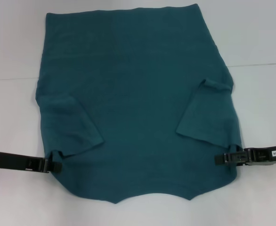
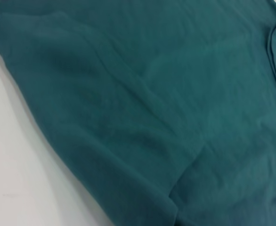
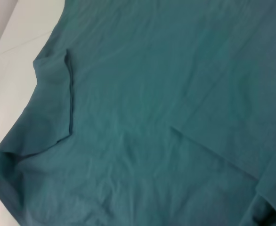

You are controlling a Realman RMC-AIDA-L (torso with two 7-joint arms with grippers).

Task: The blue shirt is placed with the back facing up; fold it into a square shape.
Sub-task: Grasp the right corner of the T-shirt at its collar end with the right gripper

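Shirt lengthwise, collar toward robot.

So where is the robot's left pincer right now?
In the head view, the left pincer is at the blue shirt's near left edge, beside the folded-in sleeve, opposite the right pincer.

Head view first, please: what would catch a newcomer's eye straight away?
The blue shirt fills the white table, plain side up, both sleeves folded inward over its body. The left gripper and right gripper sit at its opposite side edges, near the end closest to the robot.
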